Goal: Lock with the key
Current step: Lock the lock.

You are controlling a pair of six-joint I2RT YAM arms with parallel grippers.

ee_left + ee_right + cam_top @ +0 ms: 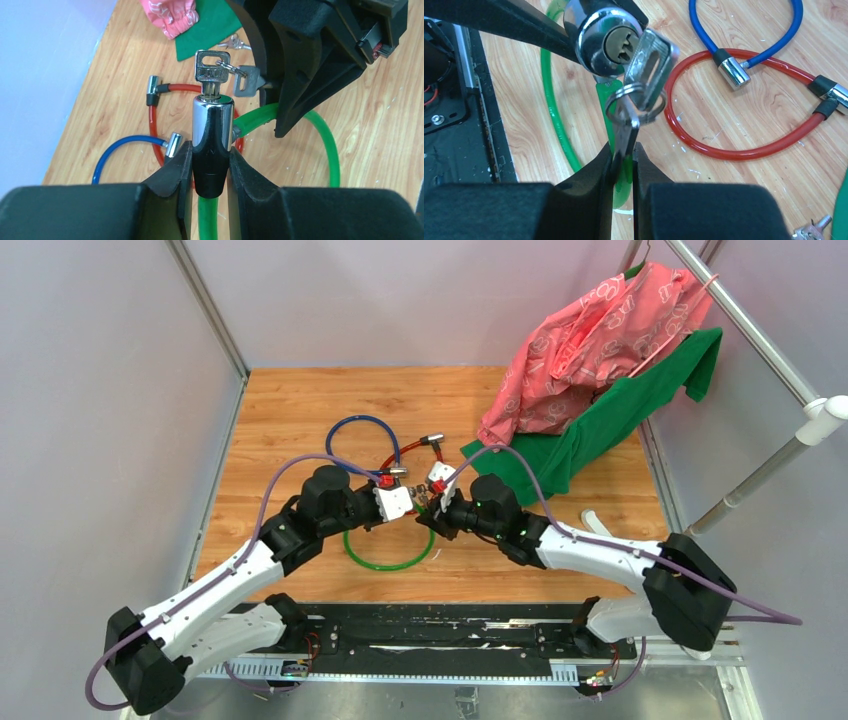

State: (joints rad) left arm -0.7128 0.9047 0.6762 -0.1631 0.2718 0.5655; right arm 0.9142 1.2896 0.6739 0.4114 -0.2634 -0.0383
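Now left pincer [210,156] clamps the lock [213,127] holding the key [212,72], right pincer [624,156] pinching the spare key [627,131].

The small silver key [212,70] is pushed into the keyhole at the shiny round end of the green lock [213,125]. A thin ring [226,65] goes through its flat square top. A second key [246,80] hangs on that ring.
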